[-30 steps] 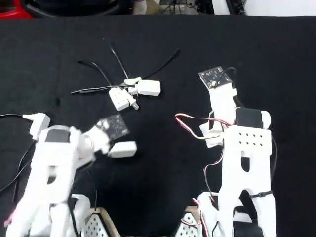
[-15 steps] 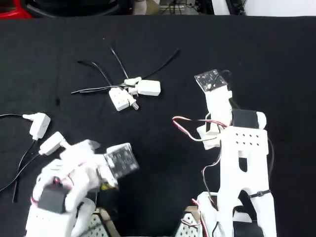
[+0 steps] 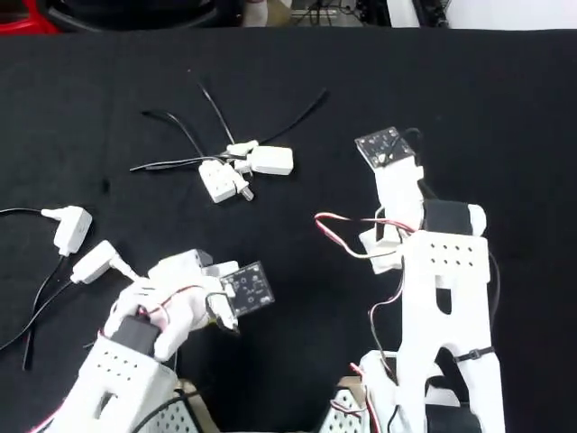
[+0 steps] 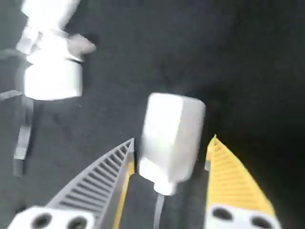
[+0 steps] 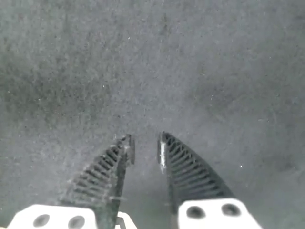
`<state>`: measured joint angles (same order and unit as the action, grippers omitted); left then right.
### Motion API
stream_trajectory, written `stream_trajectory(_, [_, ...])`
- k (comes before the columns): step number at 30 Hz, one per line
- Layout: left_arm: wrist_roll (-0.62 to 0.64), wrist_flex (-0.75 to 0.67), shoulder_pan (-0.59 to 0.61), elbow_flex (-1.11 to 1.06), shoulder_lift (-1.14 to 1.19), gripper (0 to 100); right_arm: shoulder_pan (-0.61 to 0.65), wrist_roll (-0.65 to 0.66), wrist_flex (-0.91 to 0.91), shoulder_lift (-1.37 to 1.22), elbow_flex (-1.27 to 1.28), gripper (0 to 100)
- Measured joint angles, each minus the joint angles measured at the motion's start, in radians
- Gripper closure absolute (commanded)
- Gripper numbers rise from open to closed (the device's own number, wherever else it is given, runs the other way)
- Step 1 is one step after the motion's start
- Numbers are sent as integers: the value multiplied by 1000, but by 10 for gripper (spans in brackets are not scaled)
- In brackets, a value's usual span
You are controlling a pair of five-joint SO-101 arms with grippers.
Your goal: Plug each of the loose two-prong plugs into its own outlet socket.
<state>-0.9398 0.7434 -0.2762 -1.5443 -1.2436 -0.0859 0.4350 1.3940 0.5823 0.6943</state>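
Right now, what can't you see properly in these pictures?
- Left wrist view: the white block between the fingers of the left gripper is blurred, so plug or socket, I can't tell.
- High view: the middle pile of white pieces is too small to show whether any are joined.
- High view: the black cord from the left-side plug runs off the picture's edge.

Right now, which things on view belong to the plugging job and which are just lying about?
Job:
mid-table cluster of white plug pieces
corded white piece at the left edge
corded white piece beside it

Lying about:
red object behind the table
dark clutter behind the table
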Motion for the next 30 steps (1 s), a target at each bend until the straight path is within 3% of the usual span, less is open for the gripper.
stream_trajectory(7, [0,-2,-5,180,350,764,0,0,0,0,0,906])
stream_trajectory(12, [5,31,-9,305,580,960,0,0,0,0,0,906])
stream_trajectory(18, [112,184,-5,456,618,968,0,0,0,0,0,906])
stream_trajectory(23, [124,212,86,552,624,971,0,0,0,0,0,906])
stream_trajectory(27, [130,6,207,557,666,971,0,0,0,0,0,906])
stream_trajectory(30, [129,-172,229,505,736,971,0,0,-2,0,0,906])
